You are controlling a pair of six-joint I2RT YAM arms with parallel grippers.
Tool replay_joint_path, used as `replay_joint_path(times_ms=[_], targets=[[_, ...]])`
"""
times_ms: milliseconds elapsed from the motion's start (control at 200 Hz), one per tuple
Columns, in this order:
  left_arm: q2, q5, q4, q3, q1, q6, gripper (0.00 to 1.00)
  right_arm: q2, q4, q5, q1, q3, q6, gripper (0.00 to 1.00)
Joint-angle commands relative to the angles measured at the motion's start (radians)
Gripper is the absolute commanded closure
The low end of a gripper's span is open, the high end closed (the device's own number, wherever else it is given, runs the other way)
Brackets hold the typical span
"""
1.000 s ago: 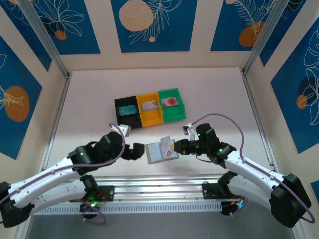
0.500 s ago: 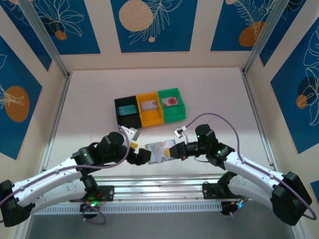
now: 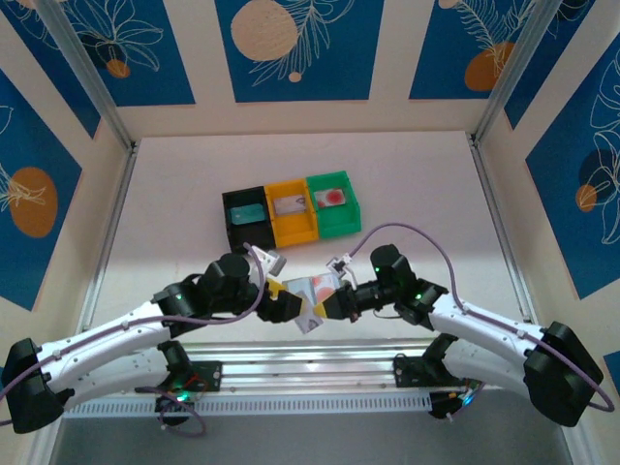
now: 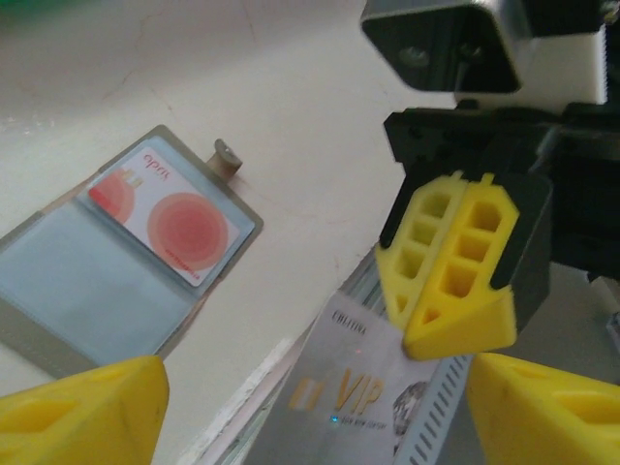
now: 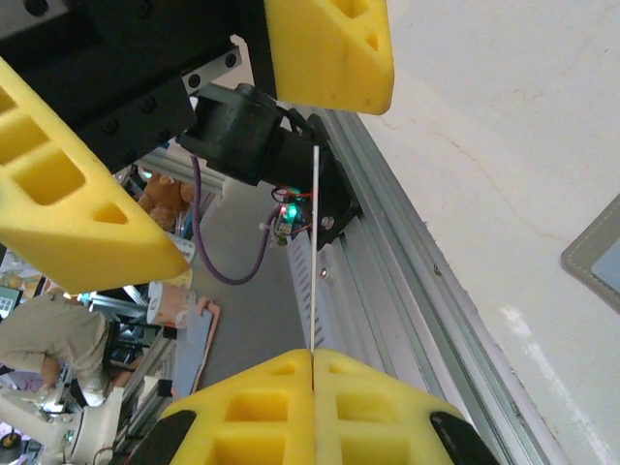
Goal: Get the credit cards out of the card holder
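The card holder (image 4: 97, 281) lies open on the table, with a pale credit card bearing a big red dot (image 4: 172, 221) in its clear pocket. From above the holder (image 3: 318, 287) sits just behind the two grippers. My right gripper (image 5: 314, 356) is shut on a grey credit card marked VIP (image 4: 363, 397), held on edge over the table's near rim. That card (image 5: 315, 252) appears edge-on in the right wrist view. My left gripper (image 4: 315, 387) is open, one finger on each side of the grey card, clear of it. The two grippers (image 3: 287, 302) (image 3: 331, 301) face each other tip to tip.
Black (image 3: 247, 217), orange (image 3: 292, 210) and green (image 3: 333, 200) bins stand in a row behind the holder, each with a card inside. An aluminium rail (image 3: 310, 354) runs along the near edge under the grippers. Side walls enclose the table.
My right gripper has carried the grey card away from the holder toward the near edge. The left gripper has moved right around the card, and its fingers have narrowed.
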Motion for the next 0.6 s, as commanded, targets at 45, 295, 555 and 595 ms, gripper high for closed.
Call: replay_joint_path(times_ms=[45,295,555,595], targets=[[0.006,0.047,0.043,-0.013,0.008,0.010,0.26,0.022,0.024,-0.042,0.018,0.024,-0.035,1.00],[0.033,0.083,0.074,-0.018,0.006,0.004,0.39,0.030,0.033,-0.041,0.026,0.030,-0.042,1.00],[0.037,0.113,0.102,-0.032,0.008,-0.002,0.53,0.035,0.061,-0.062,0.035,0.025,-0.042,1.00],[0.036,0.117,0.107,-0.034,0.008,-0.004,0.56,0.039,0.061,-0.063,0.035,0.026,-0.043,1.00]])
